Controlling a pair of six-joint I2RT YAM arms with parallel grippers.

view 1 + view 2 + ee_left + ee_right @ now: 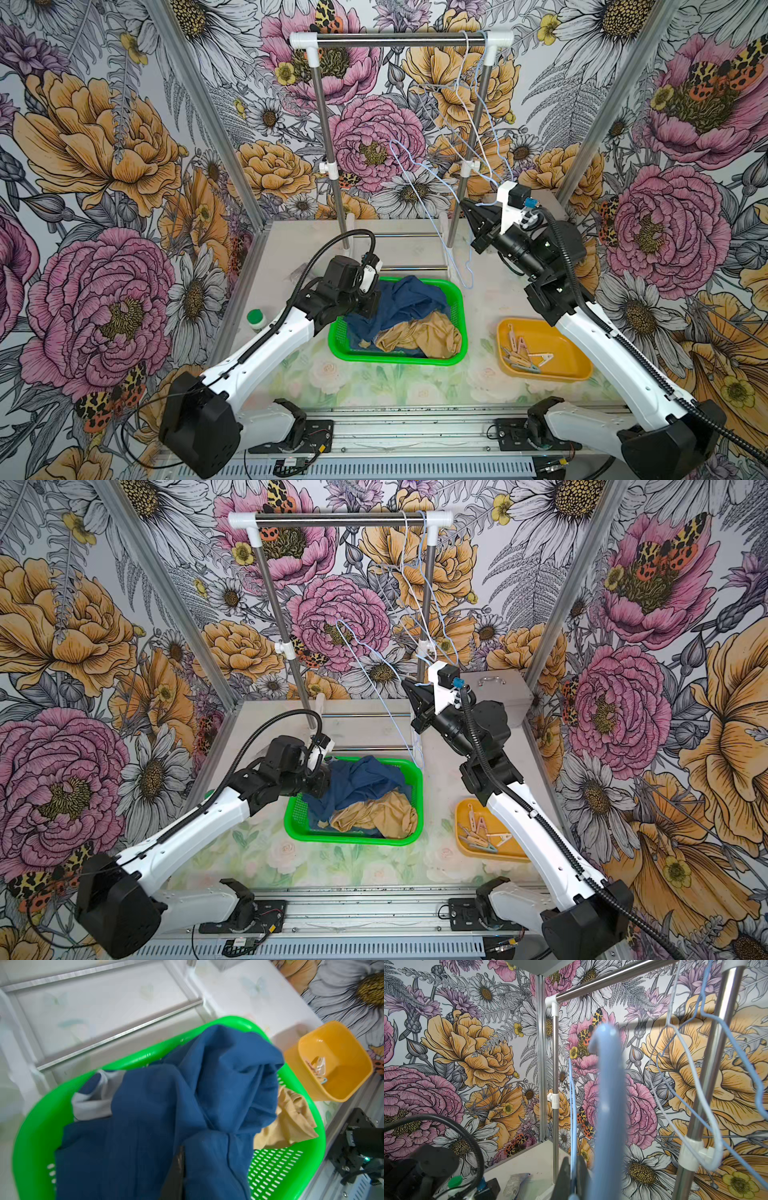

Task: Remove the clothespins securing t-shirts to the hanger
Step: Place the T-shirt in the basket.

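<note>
Clothespins (521, 353) are all piled in the yellow tub (582, 370) on the worktop (374, 382), right of the basket. They are pastel pegs lying loose and crossed over each other, and none shows on a shirt or hanger. The pegs look light, made of hard, slick plastic and sprung. To open one, squeeze the two tail ends, and to lift one, pinch across its flat sides. They probably skid if nudged. The green basket (399, 360) holds the t-shirts: navy shirt (399, 301) heaped on top and draped over the back rim, tan shirt (419, 337) crumpled at the front right corner. I can't tell whether the navy cloth is one shirt or two. The cloth is soft, limp and light with no firm edge, so grab a raised fold or the collar. The left claw (178, 1167) hangs low over the basket and is closed. Navy cloth is bunched right against it, but I can't tell whether a fold is pinched. The right claw (468, 208) is raised near the rack's (399, 36) right post and clamped on the wire of a bare blue hanger (608, 1095). That wire is thin and springy and likely to swing or twist in the grip. Spare hangers (719, 1142) on the rail are bare too. The task looks essentially done.
</note>
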